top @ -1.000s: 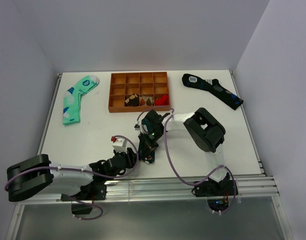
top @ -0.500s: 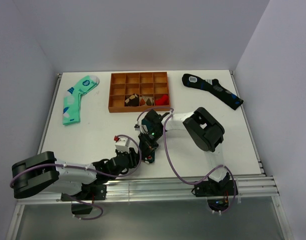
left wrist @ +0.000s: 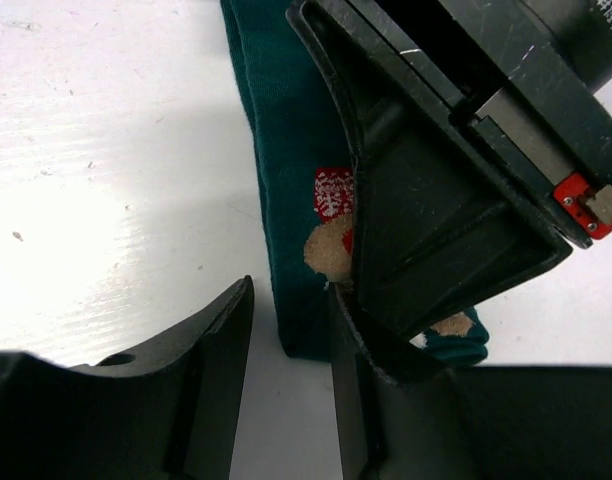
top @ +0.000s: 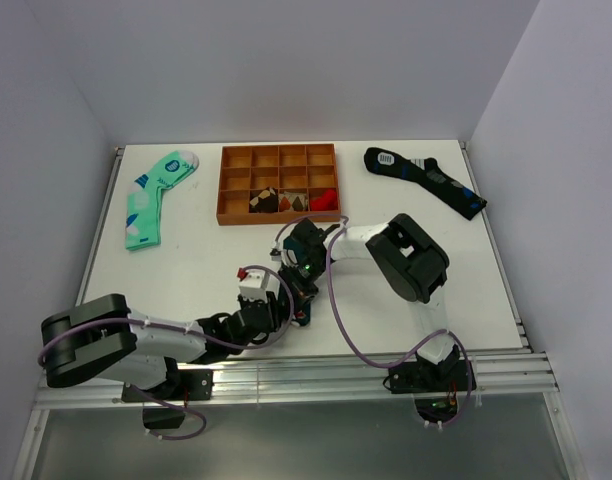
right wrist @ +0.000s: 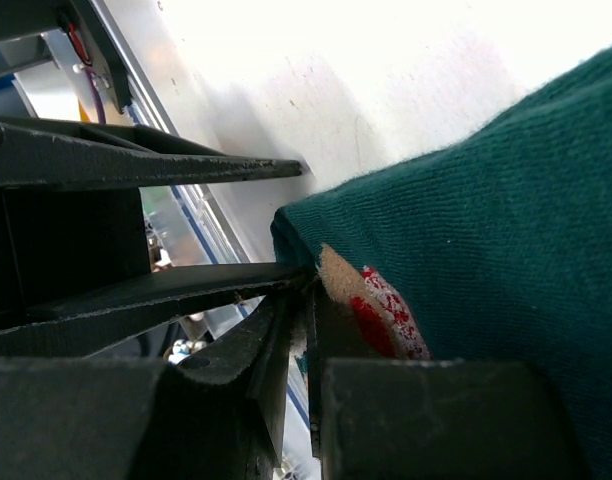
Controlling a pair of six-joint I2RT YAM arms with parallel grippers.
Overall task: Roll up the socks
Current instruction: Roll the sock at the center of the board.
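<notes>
1. The socks [left wrist: 286,200] are laid flat on the white table [top: 186,270], toward 6 o'clock of its middle; in the top view they are largely hidden under both grippers
2. One end of the socks, just by the red, white and brown figure [left wrist: 331,215], is pinched between the nearly closed fingers of the right gripper [right wrist: 304,300]
3. The left gripper [left wrist: 288,295] is held spread, its jaws apart on either side of that same end, at 7 o'clock of the right gripper's body
4. The table is enclosed by pale walls, with a metal rail [top: 336,370] along the 6 o'clock edge
5. From the socks, an orange compartment tray [top: 226,185] is seen at 12 o'clock, a mint-green sock [top: 151,195] at 10 o'clock and a black sock [top: 426,178] at 2 o'clock, all well apart
</notes>
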